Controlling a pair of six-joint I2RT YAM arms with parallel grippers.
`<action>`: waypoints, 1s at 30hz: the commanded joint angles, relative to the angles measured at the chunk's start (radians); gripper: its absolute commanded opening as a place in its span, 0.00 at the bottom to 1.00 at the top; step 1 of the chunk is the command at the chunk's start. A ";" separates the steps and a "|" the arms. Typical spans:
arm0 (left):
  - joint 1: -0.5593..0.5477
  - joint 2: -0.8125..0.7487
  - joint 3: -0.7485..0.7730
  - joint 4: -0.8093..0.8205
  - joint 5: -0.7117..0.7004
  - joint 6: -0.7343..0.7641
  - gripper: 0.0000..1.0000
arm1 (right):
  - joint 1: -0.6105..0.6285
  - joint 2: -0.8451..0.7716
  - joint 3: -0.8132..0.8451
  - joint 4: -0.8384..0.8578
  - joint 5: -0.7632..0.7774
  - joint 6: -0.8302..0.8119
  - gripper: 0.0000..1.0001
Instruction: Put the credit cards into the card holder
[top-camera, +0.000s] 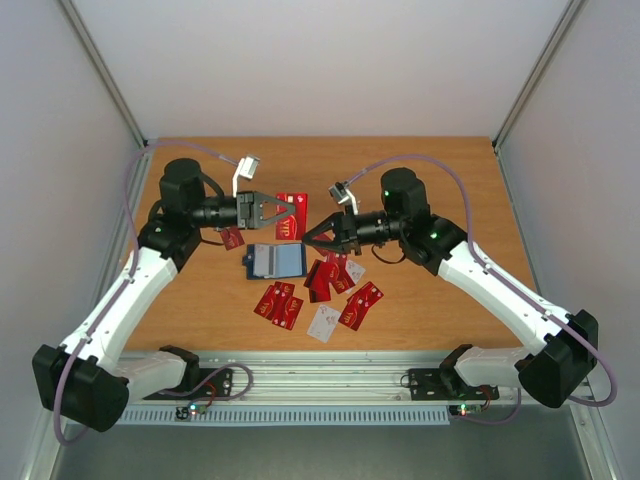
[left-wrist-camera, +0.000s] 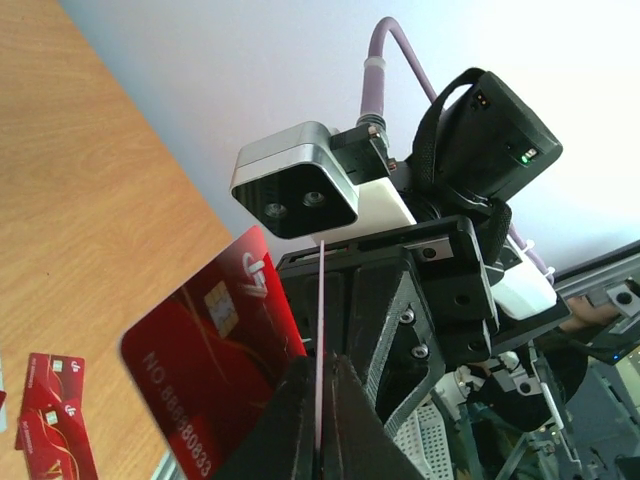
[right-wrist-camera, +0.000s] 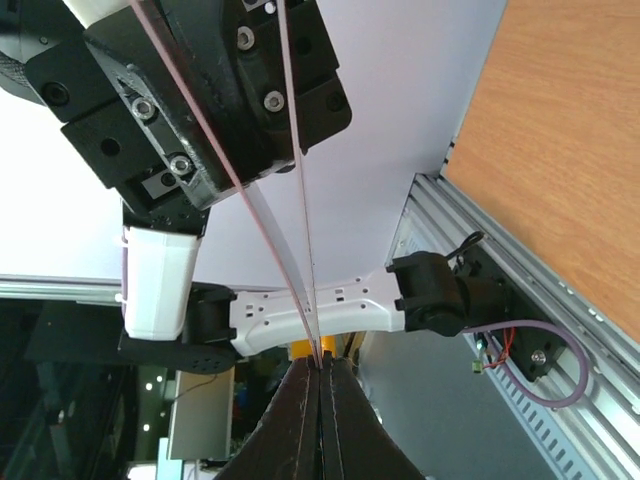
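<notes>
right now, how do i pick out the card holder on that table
Start at the middle of the wooden table. The card holder lies flat there, among the scattered credit cards. It is the only blue thing and larger than any card; its neighbours are red or white.

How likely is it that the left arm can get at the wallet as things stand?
Probably yes: the wallet lies open and uncovered close by the left gripper. But that gripper is shut on a card the right gripper also pinches.
</notes>
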 joint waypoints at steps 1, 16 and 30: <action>-0.006 -0.006 -0.026 0.058 0.007 -0.015 0.00 | -0.001 -0.023 0.007 -0.048 0.055 -0.037 0.01; -0.069 0.271 -0.125 0.360 -0.027 -0.105 0.00 | -0.056 -0.035 -0.102 -0.422 0.335 -0.177 0.24; -0.091 0.399 -0.022 0.160 -0.055 -0.024 0.00 | -0.074 -0.024 -0.070 -0.498 0.272 -0.351 0.69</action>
